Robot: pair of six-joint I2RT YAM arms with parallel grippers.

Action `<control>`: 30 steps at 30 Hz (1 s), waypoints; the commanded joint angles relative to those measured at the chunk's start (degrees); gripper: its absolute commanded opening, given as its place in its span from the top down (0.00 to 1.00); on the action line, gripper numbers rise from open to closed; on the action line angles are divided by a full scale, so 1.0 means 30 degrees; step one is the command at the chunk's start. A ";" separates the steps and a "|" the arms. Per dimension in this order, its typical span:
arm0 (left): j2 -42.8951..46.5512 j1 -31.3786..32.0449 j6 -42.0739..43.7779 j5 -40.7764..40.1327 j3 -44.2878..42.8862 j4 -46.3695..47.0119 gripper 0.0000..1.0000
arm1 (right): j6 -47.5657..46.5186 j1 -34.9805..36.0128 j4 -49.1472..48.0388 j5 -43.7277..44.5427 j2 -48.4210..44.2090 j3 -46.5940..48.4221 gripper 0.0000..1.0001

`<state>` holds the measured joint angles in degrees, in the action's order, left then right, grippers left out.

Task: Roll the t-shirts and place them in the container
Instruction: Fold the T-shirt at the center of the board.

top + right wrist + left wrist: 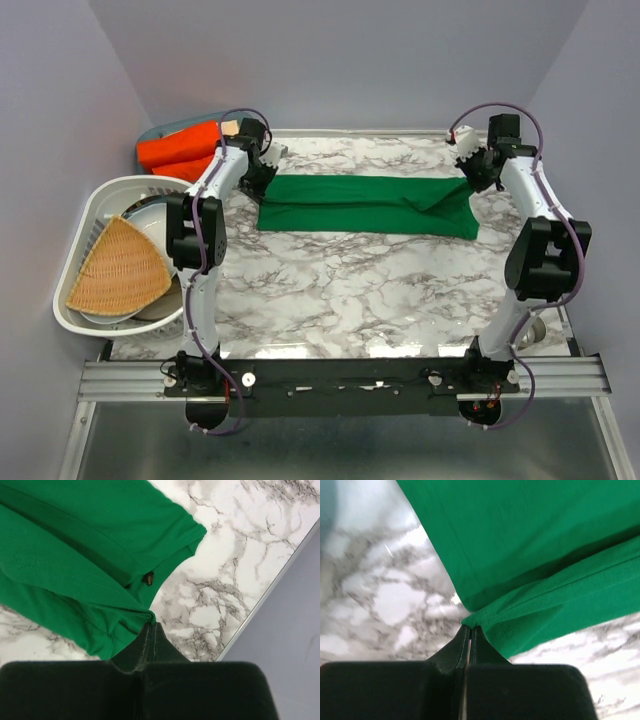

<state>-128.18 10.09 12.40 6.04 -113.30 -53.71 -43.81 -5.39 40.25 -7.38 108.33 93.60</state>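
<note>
Far left: a white basket sits on the table's left end, with a fan-shaped wicker piece lying in it.
Far left corner: a bundle of orange cloth lies behind the basket, near my left wrist.
My left claw: it is at the far left of the table. The two fingers are pressed together with only a hairline slit between them, and the tips pinch a folded corner of the green fabric.
Left wrist view: a seamed hem runs away from my fingertips to the right. A broader flat sheet of the same green spreads above it, with bare marble to the left.
T-shirt: plain green, folded into a long narrow band. It lies across the far half of the table between my two claws — its left end is at one and its right end at the other. The right end is creased and pulled up a little toward the claw.
Table: white marble with grey veins, bare in front of the shirt.
My right claw: at the far right, with the fingers together and clamped on a bunched fold of the shirt's edge.
Right wrist view: layered hems with a line of stitching and a small dark tag show just above my fingertips — I cannot read the tag.
Far right: the table's pale edge strip, with the lilac wall just beside it.
</note>
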 commanded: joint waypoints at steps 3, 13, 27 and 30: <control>0.4197 -0.0550 0.1108 0.1147 0.4273 -0.0465 1.00 | 0.0044 0.0126 0.2255 -0.0822 -0.5748 -0.3772 0.99; 0.7189 -0.0784 0.2838 0.2702 1.0164 -0.0348 1.00 | 0.0014 0.0272 0.4570 -0.2051 -1.1585 -1.1188 0.99; 0.6868 -0.0784 0.2223 0.3346 0.9641 -0.0347 1.00 | 0.0980 0.0272 1.0687 -0.3371 -1.2556 -1.0195 0.99; 0.6429 -0.0784 0.2194 0.3435 0.9231 -0.0405 1.00 | 0.1302 0.0272 1.1105 -0.3576 -1.3024 -1.0778 0.99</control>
<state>-107.77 8.19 19.18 14.39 -83.07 -54.50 -42.65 -4.82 65.95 -15.49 71.55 61.34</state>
